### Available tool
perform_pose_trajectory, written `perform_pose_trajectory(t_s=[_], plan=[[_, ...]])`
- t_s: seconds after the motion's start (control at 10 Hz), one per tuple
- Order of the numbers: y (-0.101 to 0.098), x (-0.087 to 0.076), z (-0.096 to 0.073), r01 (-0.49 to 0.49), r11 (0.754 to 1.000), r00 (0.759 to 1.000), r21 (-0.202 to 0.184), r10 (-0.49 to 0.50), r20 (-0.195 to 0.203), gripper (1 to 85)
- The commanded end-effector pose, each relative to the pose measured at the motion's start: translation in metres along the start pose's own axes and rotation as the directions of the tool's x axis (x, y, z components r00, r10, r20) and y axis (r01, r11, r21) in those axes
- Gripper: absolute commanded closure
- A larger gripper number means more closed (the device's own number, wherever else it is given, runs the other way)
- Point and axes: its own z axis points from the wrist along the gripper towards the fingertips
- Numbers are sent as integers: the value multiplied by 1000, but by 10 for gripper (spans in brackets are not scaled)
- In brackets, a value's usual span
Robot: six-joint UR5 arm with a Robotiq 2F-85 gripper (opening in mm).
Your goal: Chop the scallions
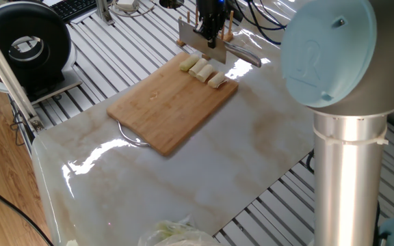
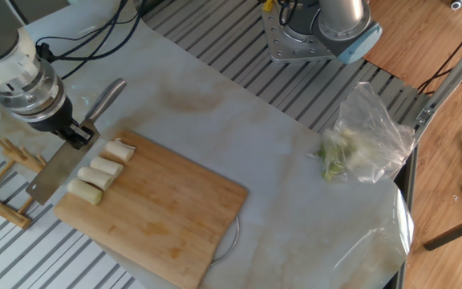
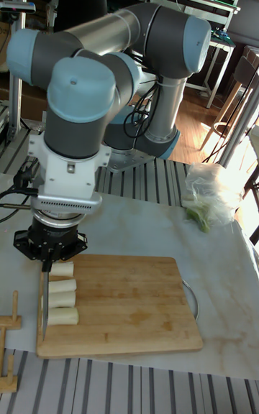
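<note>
The scallions (image 2: 100, 172) lie as several short cream-white chunks in a row near the edge of the bamboo cutting board (image 2: 167, 217). They also show as scallions (image 1: 201, 70) and scallions (image 3: 62, 292). My gripper (image 2: 75, 134) is shut on a steel cleaver (image 2: 49, 174), held just off the board's edge beside the row. The blade hangs apart from the chunks, and its handle (image 2: 104, 99) points away over the table. In the tall view the gripper (image 3: 47, 260) is above the row's end, with the blade edge-on at the left of the chunks.
A clear plastic bag with pale leafy greens (image 2: 363, 140) lies on the marble sheet, far from the board. A wooden rack (image 2: 6, 156) stands right behind the knife. A black round device (image 1: 26, 48) sits off the table's corner.
</note>
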Motion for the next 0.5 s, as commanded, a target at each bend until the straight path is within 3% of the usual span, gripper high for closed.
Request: perform_pose_trajectory(t_s=[0.0, 0.2, 0.4], plan=[[-6, -3, 9, -4, 1000, 1000, -19, 4, 18, 847], [-9, -5, 14, 4, 1000, 1000, -18, -3, 31, 847], [-1, -2, 21, 21, 999, 1000, -48, -21, 12, 847]])
